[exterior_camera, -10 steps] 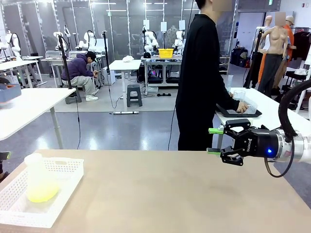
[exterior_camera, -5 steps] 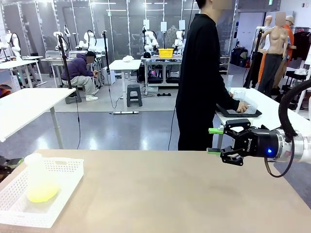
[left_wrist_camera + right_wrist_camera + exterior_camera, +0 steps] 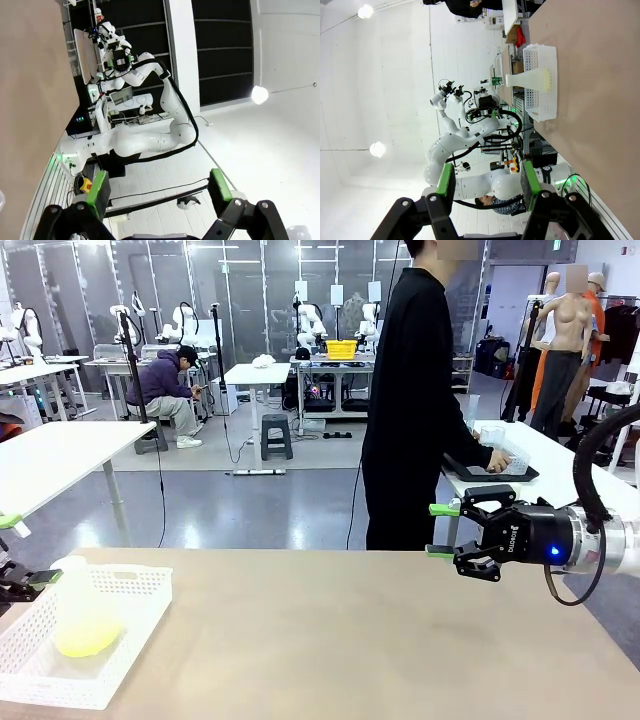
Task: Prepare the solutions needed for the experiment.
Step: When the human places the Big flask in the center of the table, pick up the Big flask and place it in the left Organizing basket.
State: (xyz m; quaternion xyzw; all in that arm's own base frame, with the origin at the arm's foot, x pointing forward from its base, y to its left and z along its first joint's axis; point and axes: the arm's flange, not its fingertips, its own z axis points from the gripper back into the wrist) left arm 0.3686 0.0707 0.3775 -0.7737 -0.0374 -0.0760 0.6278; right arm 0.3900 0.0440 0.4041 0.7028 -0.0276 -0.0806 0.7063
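A translucent flask (image 3: 80, 615) holding a shallow layer of the pale yellow-green solutions (image 3: 86, 641) stands in a white mesh basket (image 3: 125, 640) at the table's near left corner. In the right wrist view the flask (image 3: 530, 78) and basket (image 3: 540, 100) lie far off. My left gripper (image 3: 27, 550) enters at the picture's left edge, open, one green pad close beside the flask's neck. In its own view its jaws (image 3: 159, 186) hold nothing. My right gripper (image 3: 443, 530) hovers open over the table's right side with nothing between its fingers (image 3: 445, 182).
A person in black (image 3: 415, 400) stands at the far edge, turned toward a side table with a black tray (image 3: 490, 472), one hand on clear labware there. The tan tabletop (image 3: 330, 640) stretches between the basket and my right gripper.
My left gripper has moved further into the front view at the left edge, beside the flask. The right gripper, flask and basket have not moved.
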